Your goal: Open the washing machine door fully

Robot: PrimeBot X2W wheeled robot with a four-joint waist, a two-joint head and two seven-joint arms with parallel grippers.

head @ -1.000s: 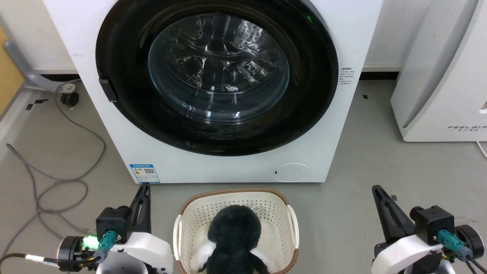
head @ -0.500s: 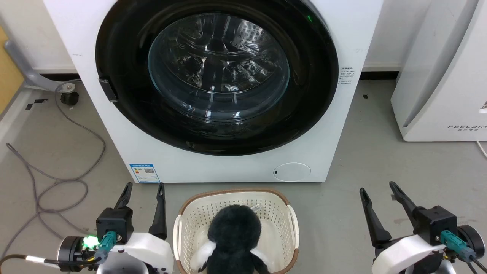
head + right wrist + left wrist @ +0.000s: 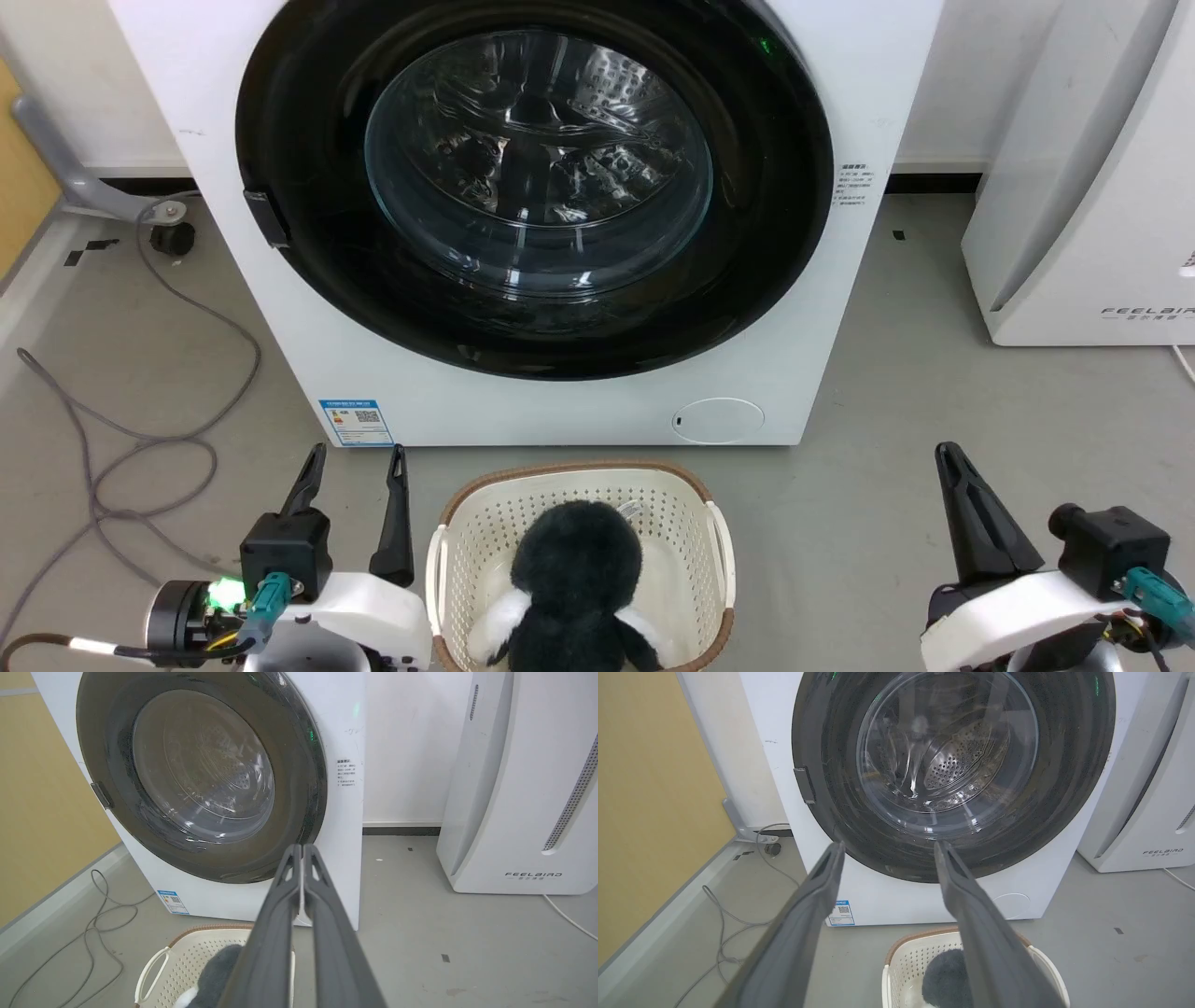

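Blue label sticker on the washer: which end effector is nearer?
Left. The left end effector hovers just before the blue label sticker; the right end effector is far to its right.

The washing machine [image 3: 579, 411] stands on the floor [image 3: 887, 373], the washing machine door [image 3: 532, 187] closed against its front. Just before it sits a laundry basket [image 3: 569, 476] with a plush toy [image 3: 577, 569] inside. The left claw [image 3: 358, 450] and right claw [image 3: 945, 453] flank the basket. A FEELBIRD appliance [image 3: 1092, 215] stands to the machine's right, and a cable [image 3: 140, 448] lies to its left.

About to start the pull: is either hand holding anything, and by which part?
Nothing is held. The left hand is open, the right hand shut empty, both apart from the closed door.
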